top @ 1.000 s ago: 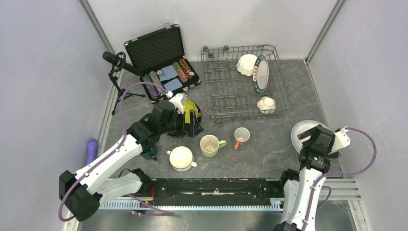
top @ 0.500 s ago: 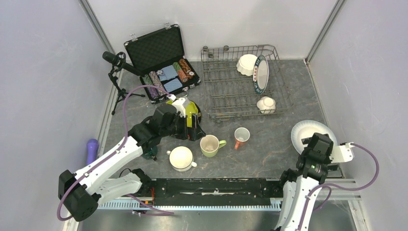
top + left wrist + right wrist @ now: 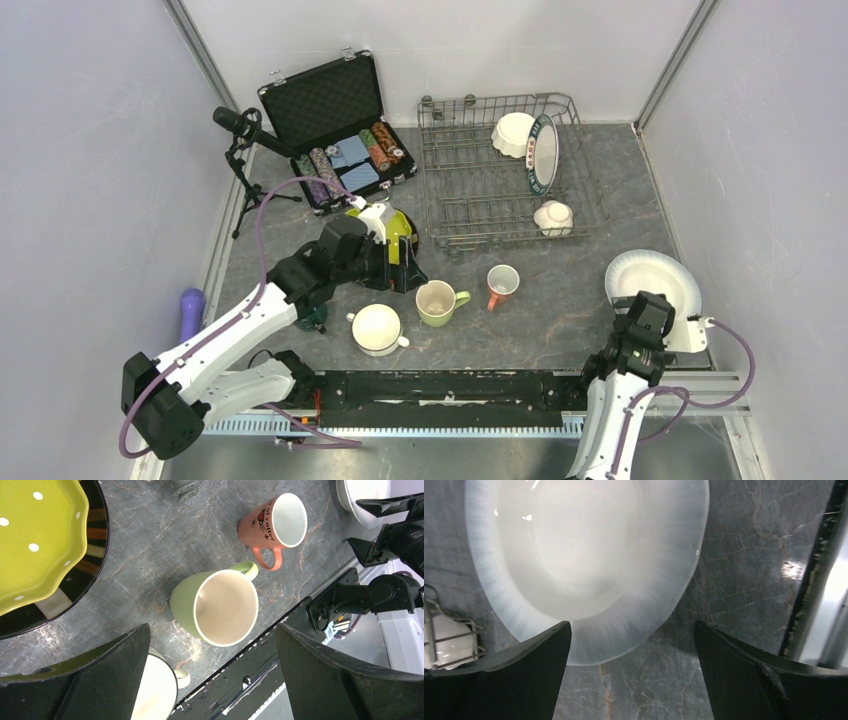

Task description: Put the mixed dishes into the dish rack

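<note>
Two arms are mounted at the near edge of the grey marbled surface (image 3: pixel 560 335).

**Left arm.** The left end effector (image 3: pixel 211 635) reaches toward the middle of the surface. Its fingers are spread wide and hold nothing. In the wrist view the light-green mug (image 3: pixel 220 607) stands upright between them, with its handle pointing toward the salmon-pink mug (image 3: pixel 272 527) just beyond. A white two-handled bowl (image 3: pixel 377 328) stands near the light-green one, on its left. A lime-green bowl (image 3: pixel 35 535) with white dots rests on a dark striped plate (image 3: pixel 85 580), partly under the arm in the top view.

**Right arm.** The right end effector (image 3: pixel 631 630) is drawn back near its base. Its fingers are also spread and empty. It hangs over the near rim of a white plate (image 3: pixel 584 555), which lies flat at the right side of the surface.

**Dish rack.** The dish rack (image 3: pixel 497 98) sits at the far middle of the surface. A white bowl (image 3: pixel 513 133) and a teal-rimmed plate (image 3: pixel 543 152) stand on edge beside each other at its far right. A white cup (image 3: pixel 553 216) rests near its front right corner.

**Other items.** An open black case (image 3: pixel 330 105) holding poker chips (image 3: pixel 345 160) lies left of the rack. A small microphone stand (image 3: pixel 240 130) is by the left wall.
</note>
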